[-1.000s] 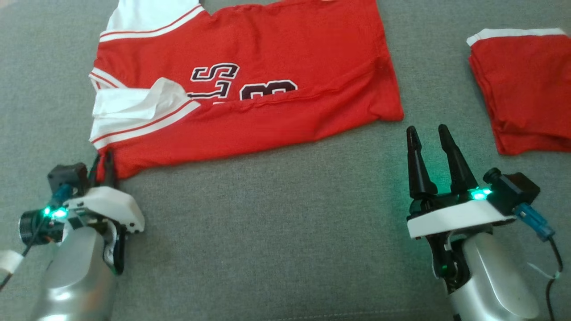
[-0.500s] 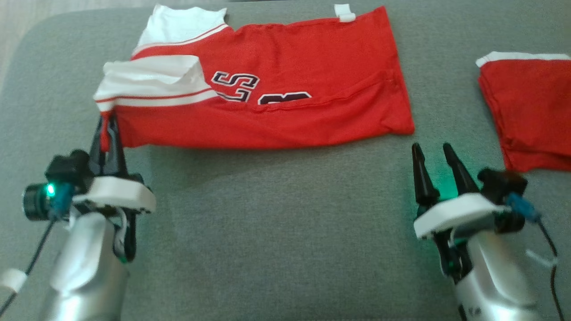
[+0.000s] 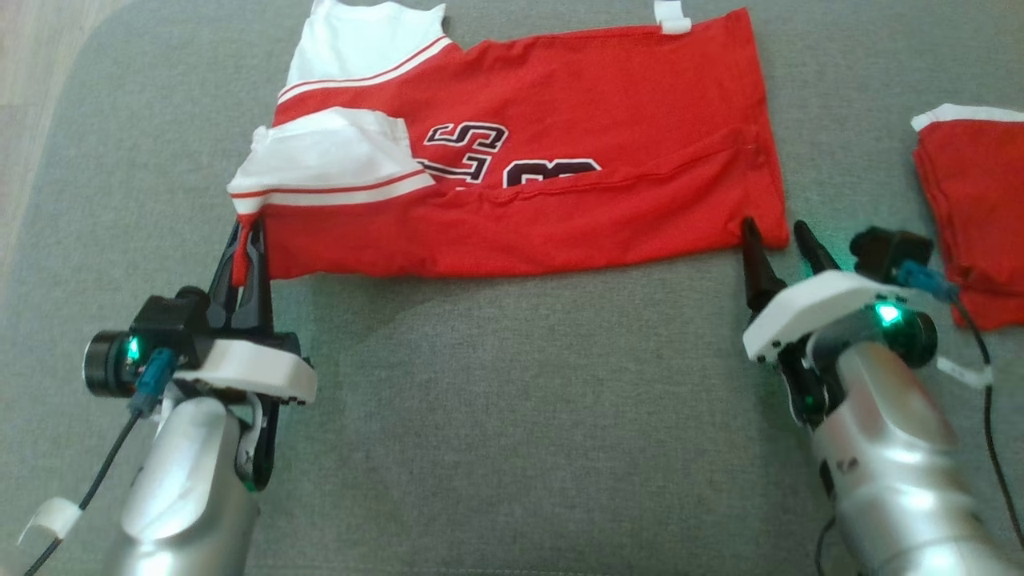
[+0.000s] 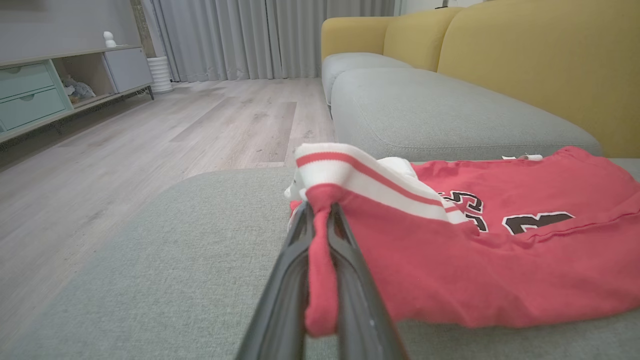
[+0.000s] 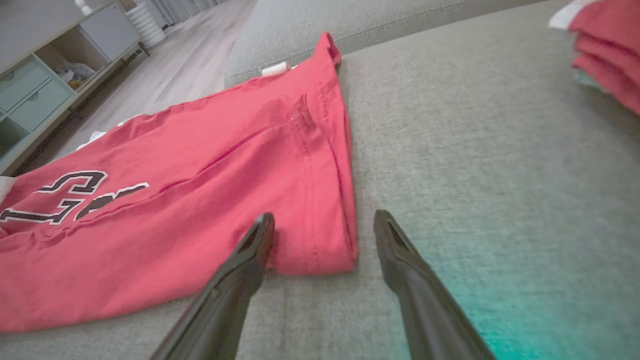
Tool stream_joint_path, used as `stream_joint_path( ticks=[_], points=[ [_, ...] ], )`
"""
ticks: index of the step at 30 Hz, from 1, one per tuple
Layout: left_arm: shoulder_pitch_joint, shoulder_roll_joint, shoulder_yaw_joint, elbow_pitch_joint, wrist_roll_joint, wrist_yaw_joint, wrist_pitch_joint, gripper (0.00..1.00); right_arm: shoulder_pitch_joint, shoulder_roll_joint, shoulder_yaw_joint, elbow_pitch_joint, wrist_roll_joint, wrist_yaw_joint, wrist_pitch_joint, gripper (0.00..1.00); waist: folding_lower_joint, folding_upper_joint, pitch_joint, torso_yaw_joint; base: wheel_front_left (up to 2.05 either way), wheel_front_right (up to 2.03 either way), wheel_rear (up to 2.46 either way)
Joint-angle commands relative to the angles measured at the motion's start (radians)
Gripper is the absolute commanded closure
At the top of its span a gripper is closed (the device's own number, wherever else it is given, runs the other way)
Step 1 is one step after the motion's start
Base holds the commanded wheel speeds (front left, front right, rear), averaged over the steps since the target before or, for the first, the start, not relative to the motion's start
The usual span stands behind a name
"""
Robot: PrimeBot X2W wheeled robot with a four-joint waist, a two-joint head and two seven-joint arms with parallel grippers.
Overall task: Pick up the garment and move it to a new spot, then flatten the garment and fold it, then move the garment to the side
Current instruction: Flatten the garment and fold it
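A: The left gripper (image 3: 246, 238), from the head view?
B: Pinching the jersey's (image 3: 600, 120) near-left corner. The jersey lies across the sofa cushion (image 3: 512, 416), long axis left to right. The right gripper (image 3: 774, 240) stands spread at its near-right corner.
A: Left wrist view?
B: Red cloth clamped between the fingers, the rest trailing rightward.
A: Right wrist view?
B: The hem corner sits between the spread fingertips, ungripped. That arm is the farther one.

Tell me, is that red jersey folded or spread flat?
Partly folded: the jersey has its near edge doubled over, hiding half the lettering.
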Motion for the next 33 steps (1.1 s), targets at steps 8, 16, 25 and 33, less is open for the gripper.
stream_joint_path(
  ticks=[8,16,25,33],
  points=[
    [-0.023,0.01,0.019,-0.026,0.019,-0.011,-0.012,1.0,-0.131,0.004,0.035,0.193,-0.095,-0.001,0.02,1.0,0.0,0.0,-0.007,0.017,0.0,0.0,0.0],
    [0.021,0.039,0.021,0.041,0.028,-0.008,-0.012,1.0,-0.134,0.004,-0.047,0.299,-0.18,-0.001,-0.089,1.0,0.0,0.0,-0.074,-0.013,0.0,0.0,0.0],
    [0.123,0.079,0.019,0.083,0.02,-0.009,0.001,1.0,-0.059,0.004,-0.031,0.315,-0.137,-0.001,-0.132,1.0,0.0,0.0,-0.174,-0.077,0.0,0.0,0.0],
    [0.233,0.08,-0.006,0.046,0.003,-0.019,0.065,1.0,0.042,0.004,-0.082,0.329,-0.13,-0.001,-0.144,1.0,0.0,0.0,-0.255,-0.106,0.0,0.0,0.0]
  ],
)
